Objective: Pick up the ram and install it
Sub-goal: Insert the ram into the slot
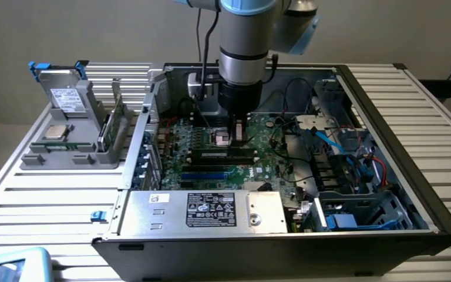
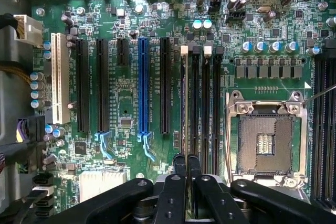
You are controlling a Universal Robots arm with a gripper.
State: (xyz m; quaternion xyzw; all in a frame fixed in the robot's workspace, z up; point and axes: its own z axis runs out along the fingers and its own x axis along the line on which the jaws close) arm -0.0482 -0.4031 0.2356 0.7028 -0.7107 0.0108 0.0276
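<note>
In the lower centre of the wrist view, the gripper (image 2: 187,159) is holding its fingers (image 2: 180,165) drawn together over one end of the ram (image 2: 184,103), which is standing edge-on among the black slots (image 2: 216,103) mid-frame; whether they are pinching it is unclear. The white label (image 1: 211,210) on the power supply (image 1: 143,216) is showing print too small to read.

The ram (image 2: 184,103) shows to my wrist view edge-on, as a long thin strip. It stands upright in a black slot, its length parallel to the processor socket (image 2: 265,140), in the fourth slot out from that socket. One end lies at my closed pincer (image 2: 187,163). I cannot tell whether I touch it or whether it is fully seated.
</note>
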